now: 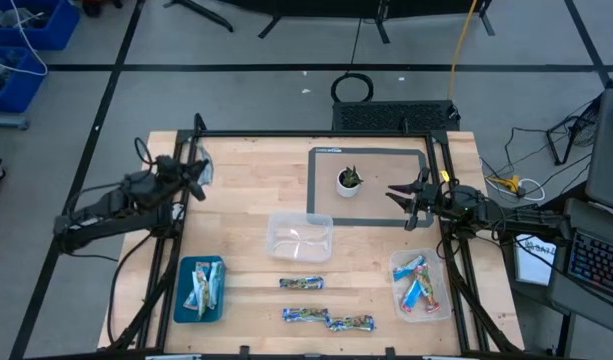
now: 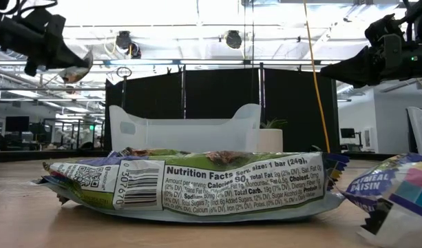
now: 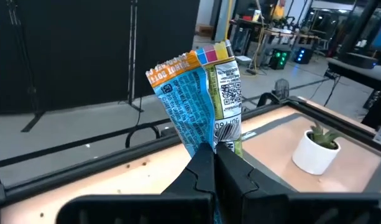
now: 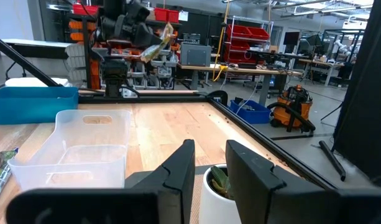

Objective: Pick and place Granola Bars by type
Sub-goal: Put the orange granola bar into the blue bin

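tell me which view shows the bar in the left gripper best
The left wrist view: the blue-wrapped bar stands in the middle of the frame, pinched at its lower end by the shut left gripper. The high view shows only a small pale sliver, the low view a dim scrap, the right wrist view a distant one.

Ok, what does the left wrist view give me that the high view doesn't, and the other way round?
Only the left wrist view shows the printing on the blue foil-wrapped granola bar pinched upright in the shut left end effector.

Only the high view shows the blue tray, the empty clear plastic tub, the tub of bars, three loose patterned bars and the right end effector.

Both show the small white pot with a green plant on the wooden table.
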